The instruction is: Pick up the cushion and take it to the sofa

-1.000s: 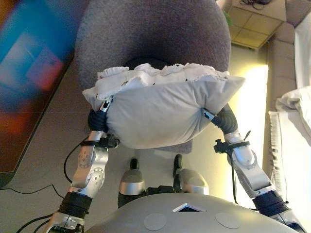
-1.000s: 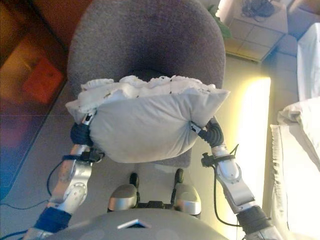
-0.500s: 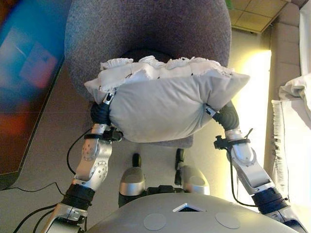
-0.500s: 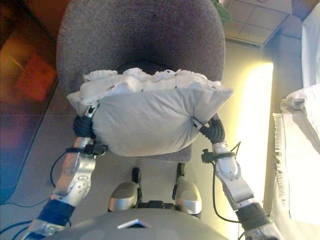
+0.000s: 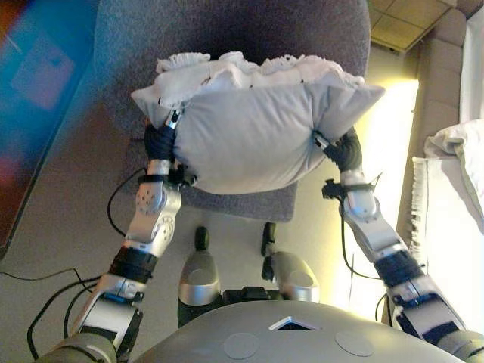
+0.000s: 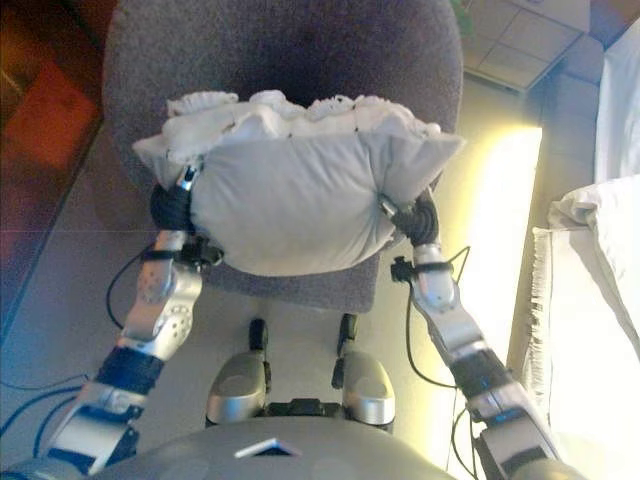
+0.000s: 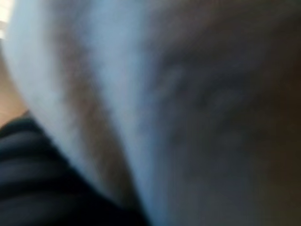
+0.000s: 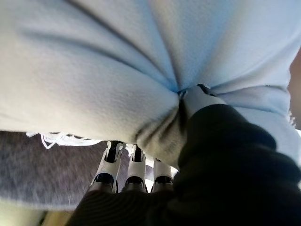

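A white cushion (image 5: 249,140) with a frilled far edge is held up between my two hands above the seat of a grey round chair (image 5: 227,30). My left hand (image 5: 160,140) grips its left end, with the thumb on the near face and the fingers hidden behind it. My right hand (image 5: 346,150) grips the right end. In the right wrist view the thumb digs into the cloth (image 8: 117,70) and the fingers (image 8: 134,169) reach under it. The left wrist view shows mostly cushion cloth (image 7: 188,94) close up.
A white fringed cloth (image 5: 454,219) and a white pillow (image 5: 457,144) lie at the right on a beige sofa (image 5: 442,83). A dark glossy screen (image 5: 38,83) stands at the left. Pale floor runs between the chair and the sofa.
Both arms have stretched further out and the cushion sits higher in the view, more over the chair seat. The whole picture has also shifted. Both hands keep their hold.
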Robot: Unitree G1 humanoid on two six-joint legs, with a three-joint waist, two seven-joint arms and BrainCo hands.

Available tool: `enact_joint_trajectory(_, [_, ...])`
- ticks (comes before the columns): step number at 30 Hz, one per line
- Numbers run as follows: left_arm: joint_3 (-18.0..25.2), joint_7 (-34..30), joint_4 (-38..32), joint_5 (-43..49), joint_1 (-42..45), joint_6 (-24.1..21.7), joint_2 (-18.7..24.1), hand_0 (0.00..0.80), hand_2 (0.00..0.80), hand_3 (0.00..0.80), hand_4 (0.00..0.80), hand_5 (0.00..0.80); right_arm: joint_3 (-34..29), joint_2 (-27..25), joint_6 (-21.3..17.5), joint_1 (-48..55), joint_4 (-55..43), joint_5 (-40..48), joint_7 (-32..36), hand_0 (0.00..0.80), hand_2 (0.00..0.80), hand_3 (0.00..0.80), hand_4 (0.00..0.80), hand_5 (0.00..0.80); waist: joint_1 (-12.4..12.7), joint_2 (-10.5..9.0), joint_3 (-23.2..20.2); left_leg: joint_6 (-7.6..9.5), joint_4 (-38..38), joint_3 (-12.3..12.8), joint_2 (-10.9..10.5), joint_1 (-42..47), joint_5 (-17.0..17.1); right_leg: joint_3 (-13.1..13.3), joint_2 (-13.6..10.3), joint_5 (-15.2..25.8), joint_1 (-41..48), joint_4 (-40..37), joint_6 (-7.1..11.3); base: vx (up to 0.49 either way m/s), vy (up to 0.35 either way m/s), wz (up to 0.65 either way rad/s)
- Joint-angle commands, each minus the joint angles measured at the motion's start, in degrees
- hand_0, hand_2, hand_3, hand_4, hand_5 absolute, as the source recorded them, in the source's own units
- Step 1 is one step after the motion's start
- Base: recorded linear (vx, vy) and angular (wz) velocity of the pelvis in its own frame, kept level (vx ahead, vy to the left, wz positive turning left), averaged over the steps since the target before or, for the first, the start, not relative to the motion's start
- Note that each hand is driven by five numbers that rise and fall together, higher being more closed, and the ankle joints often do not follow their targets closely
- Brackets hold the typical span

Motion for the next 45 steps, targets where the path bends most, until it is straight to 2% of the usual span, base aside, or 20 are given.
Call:
enact_joint_trajectory(1, [-6.1,-0.2,-0.3,7.9,-14.1,-4.8,-4.2,0.8,0.8,0.8,0.8,0.8,4.6,3.8,-3.1,-14.4,-3.3,-0.3,0.0,0.8,0.8,0.8,0.8,0.8,1.3,0.06,3.5,1.61,0.6,-3.4,-0.5,-6.2,0.5,0.4,-6.2,-4.1,4.7,1.2,6.23,-0.124,0.034,0.1])
enact_joint_trajectory(4, [-6.4,1.2,6.9,8.4,-19.7,-5.6,-5.7,0.8,0.8,0.8,0.8,0.8,5.3,5.6,-1.3,-20.8,1.7,0.1,-1.1,0.8,0.8,0.8,0.8,0.8,1.1,0.39,5.2,1.37,0.6,-3.6,-0.7,-8.1,1.0,0.3,-6.2,-3.9,2.5,1.5,6.0,-0.099,0.045,0.16])
enact_joint_trajectory(10, [-6.0,3.3,17.2,8.2,-26.5,-7.3,-8.3,0.8,0.8,0.8,0.8,0.8,6.1,5.5,-0.3,-28.7,8.8,3.2,-0.5,0.8,0.8,0.8,0.8,0.8,0.6,1.24,8.3,1.2,0.9,-3.8,-1.4,-11.3,1.7,0.4,-6.8,-3.0,-3.0,3.5,6.04,-0.072,0.076,0.05])
enact_joint_trajectory(16, [-6.0,5.0,23.1,8.1,-30.8,-6.7,-10.2,0.8,0.8,0.8,0.8,0.8,6.8,5.0,1.3,-34.5,16.2,6.0,0.3,0.8,0.8,0.8,0.8,0.8,-0.2,2.76,10.8,1.41,1.0,-3.3,-2.4,-13.6,2.7,0.8,-7.6,-2.1,-8.2,5.8,6.0,-0.052,0.107,0.02])
enact_joint_trajectory(20, [-6.1,9.6,26.8,7.1,-34.0,-6.7,-10.5,0.8,0.8,0.8,0.8,0.8,7.3,5.0,3.0,-37.7,20.6,8.2,0.5,0.8,0.8,0.8,0.8,0.8,-1.0,3.83,11.8,1.43,1.0,-3.0,-2.9,-14.4,3.3,1.5,-7.6,-1.8,-10.5,7.1,5.6,-0.011,0.111,0.03])
enact_joint_trajectory(25, [-6.0,11.6,31.8,4.8,-38.7,-5.2,-10.5,0.787,0.787,0.787,0.787,0.787,7.1,4.3,2.2,-42.0,26.4,10.4,-0.2,0.8,0.8,0.8,0.8,0.8,-1.9,5.19,12.9,1.25,1.2,-2.4,-3.0,-16.0,4.1,2.0,-7.6,-1.3,-13.2,8.0,5.24,-0.029,0.082,-0.01])
enact_joint_trajectory(27, [-5.7,12.8,33.1,3.6,-39.5,-4.8,-10.0,0.449,0.449,0.449,0.449,0.449,6.8,3.6,2.1,-42.8,27.3,10.7,-0.8,0.8,0.8,0.8,0.8,0.8,-2.2,5.67,13.0,1.14,1.2,-2.2,-3.1,-16.2,4.3,2.1,-7.6,-1.3,-13.7,8.2,5.23,-0.005,0.073,0.06])
enact_joint_trajectory(28, [-5.1,13.4,33.9,3.0,-39.8,-4.9,-9.4,0.0,0.0,0.0,0.0,0.0,6.5,3.0,2.0,-43.2,27.7,10.9,-1.5,0.8,0.8,0.8,0.8,0.8,-2.3,5.95,13.0,1.09,1.1,-2.1,-3.2,-16.2,4.4,2.2,-7.6,-1.3,-13.9,8.3,5.16,0.014,0.088,0.05])
enact_joint_trajectory(30, [-4.0,14.8,34.8,2.1,-39.9,-5.6,-8.2,0.0,0.0,0.0,0.0,0.0,5.9,1.9,1.9,-43.3,28.0,11.4,-2.8,0.8,0.8,0.8,0.8,0.8,-2.6,6.39,13.0,1.04,1.0,-1.9,-3.3,-16.0,4.4,2.4,-7.5,-1.5,-14.1,8.6,5.02,0.021,0.076,0.03])
enact_joint_trajectory(32, [-2.3,16.3,34.8,1.1,-39.0,-6.4,-6.1,0.0,0.0,0.0,0.0,0.0,4.6,0.0,1.2,-42.3,27.6,11.9,-3.9,0.056,0.056,0.056,0.056,0.056,-2.8,6.78,13.0,0.97,1.1,-1.6,-3.4,-15.6,4.1,2.3,-7.6,-1.8,-14.1,8.9,4.95,0.011,0.053,0.01])
enact_joint_trajectory(33, [-1.3,17.8,34.5,1.0,-38.2,-7.1,-5.0,0.0,0.0,0.0,0.0,0.0,3.9,-1.1,1.0,-41.5,27.0,12.2,-4.8,0.0,0.0,0.0,0.0,0.0,-2.9,7.0,13.0,0.9,1.3,-1.5,-3.5,-15.6,4.0,2.2,-7.7,-1.9,-14.3,9.1,4.9,0.0,0.052,-0.01])
enact_joint_trajectory(36, [2.2,21.9,33.3,0.5,-35.2,-8.6,-1.7,0.0,0.0,0.0,0.0,0.0,1.3,-4.7,-0.2,-39.2,25.8,11.7,-7.0,0.0,0.0,0.0,0.0,0.0,-2.9,7.76,13.0,0.81,1.8,-1.2,-3.6,-15.3,3.5,1.9,-8.0,-2.5,-14.2,9.5,4.77,0.002,0.048,-0.02])
enact_joint_trajectory(40, [8.3,22.2,34.2,-2.6,-31.1,-9.4,3.5,0.0,0.0,0.0,0.0,0.0,-3.4,-10.0,-2.3,-36.3,25.8,12.8,-8.4,0.0,0.0,0.0,0.0,0.0,-2.9,8.63,12.6,0.57,2.4,-0.8,-3.5,-14.7,2.8,1.3,-8.2,-3.4,-13.8,10.1,4.66,-0.003,0.021,-0.04])
enact_joint_trajectory(42, [10.7,20.6,34.9,-4.2,-29.1,-8.4,5.4,0.0,0.0,0.0,0.0,0.0,-5.4,-11.9,-2.6,-35.0,25.3,12.6,-9.1,0.0,0.0,0.0,0.0,0.0,-2.9,8.88,12.2,0.49,2.7,-0.7,-3.4,-14.4,2.4,1.0,-8.3,-3.9,-13.6,10.4,4.57,-0.008,0.017,-0.06])
enact_joint_trajectory(45, [12.3,19.1,35.2,-0.5,-25.4,-5.4,8.2,0.0,0.0,0.0,0.0,0.0,-7.8,-15.0,-1.8,-33.2,24.0,12.5,-9.8,0.0,0.0,0.0,0.0,0.0,-2.6,9.13,11.4,0.45,2.8,-0.5,-3.2,-13.6,2.0,0.3,-8.4,-4.4,-13.0,10.7,4.49,0.002,-0.003,-0.12])
